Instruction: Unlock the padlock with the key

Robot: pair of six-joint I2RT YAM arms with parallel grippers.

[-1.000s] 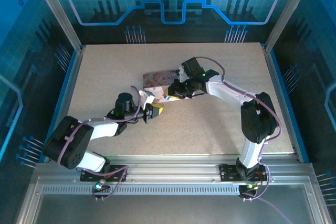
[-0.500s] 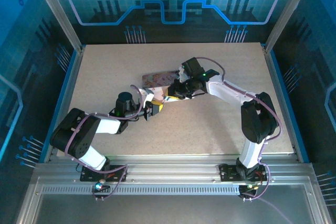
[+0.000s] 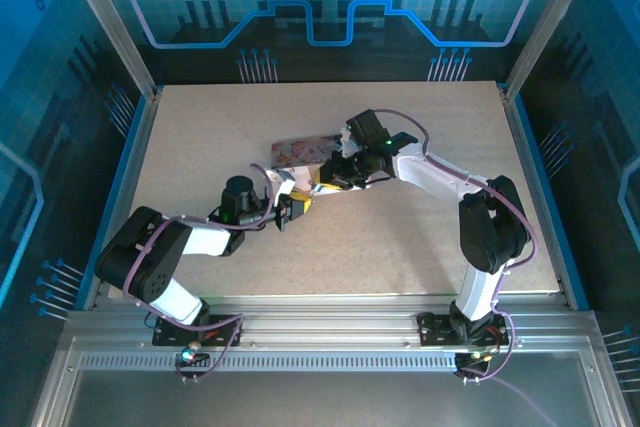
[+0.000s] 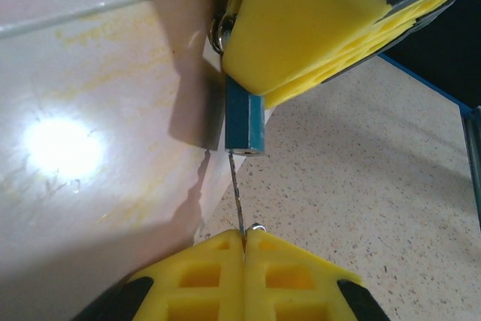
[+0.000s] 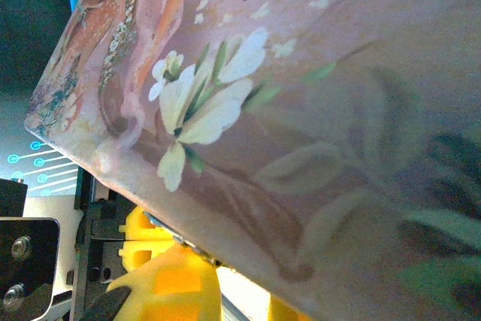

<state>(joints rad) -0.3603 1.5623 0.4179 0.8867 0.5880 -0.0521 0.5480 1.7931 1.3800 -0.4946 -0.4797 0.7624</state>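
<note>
The padlock is hanging at the near edge of the pink tin, about the middle of the table. In the left wrist view it is showing as a small bluish block with its shackle tucked up beside the tin's wall, and its bottom face is pointing back toward the left gripper.

The key is standing edge-on as a thin silvery line. The left gripper's jaws are pressing together on its head, and its tip is reaching the lock's bottom face. Whether the tip is sitting inside the keyway or only touching the face is too fine to tell.

The relation that matters is alignment. The key's long axis is running nearly straight out from the fingertips and leaning slightly left toward the lock, which lies directly ahead. The left arm, coming in from the near left, is the one at the keyhole.

From the far right, a yellow finger of the right gripper is lying over the top of the lock. I cannot tell whether those jaws are pinching the lock or the tin.

The next move probably calls for a straight push along the key's axis before any turn, since a sideways lean could bend the key.
</note>
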